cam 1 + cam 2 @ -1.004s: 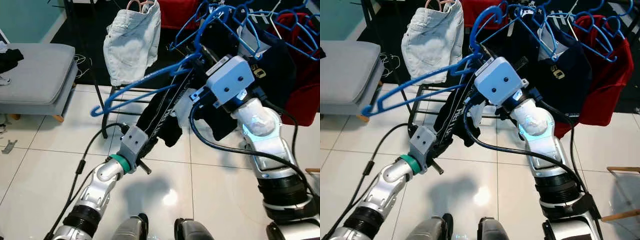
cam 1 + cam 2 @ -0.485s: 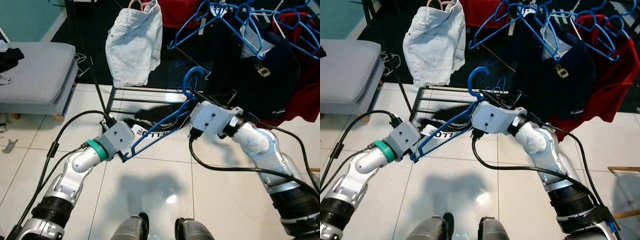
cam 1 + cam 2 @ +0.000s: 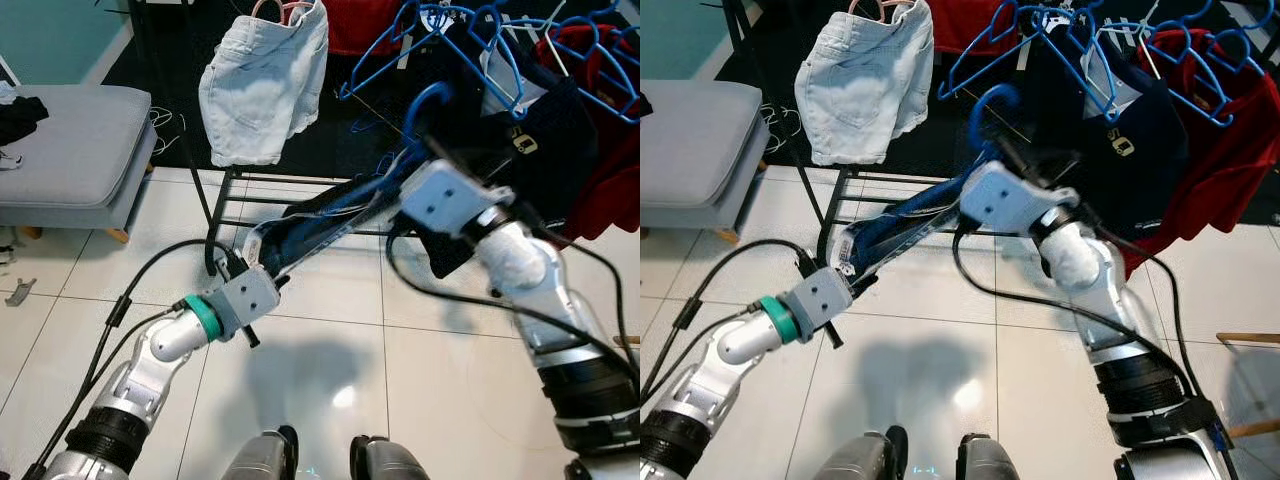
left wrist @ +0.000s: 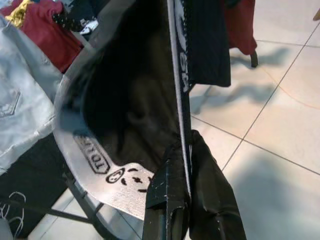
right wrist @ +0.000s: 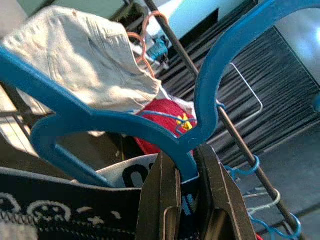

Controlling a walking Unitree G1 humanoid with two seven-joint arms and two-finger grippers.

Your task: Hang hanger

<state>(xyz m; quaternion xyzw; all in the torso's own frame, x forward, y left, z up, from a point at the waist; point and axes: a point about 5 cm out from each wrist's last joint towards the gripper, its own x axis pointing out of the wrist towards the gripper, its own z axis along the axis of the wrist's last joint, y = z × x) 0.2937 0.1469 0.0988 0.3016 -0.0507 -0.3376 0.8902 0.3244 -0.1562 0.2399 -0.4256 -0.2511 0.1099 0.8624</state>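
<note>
Between my right gripper's (image 5: 186, 172) 2 fingers sits the neck of the blue hanger (image 5: 100, 125), just under its hook; they are pinched tight on it, which keeps the hook upright and free to catch the rail. A dark garment with a white printed waistband (image 4: 107, 172) is held open around the hanger and runs from those fingers down to my left gripper (image 4: 185, 165), whose fingers are pressed together on the edge of the waistband. I hold that edge low and out to the side, I judge, so the waistband stays stretched open for the hanger's end to go in. Beyond the right fingertips, the hook (image 3: 428, 100) is near the clothes rack rail (image 5: 235, 135) but not yet over it. The rail is already crowded with other blue hangers (image 3: 470, 40), a dark shirt (image 3: 1120, 150) and a red garment (image 3: 1210, 150), with pale denim shorts (image 3: 265, 85) further along. The next move seems to call for fitting the hanger's end the rest of the way into the waistband.
</note>
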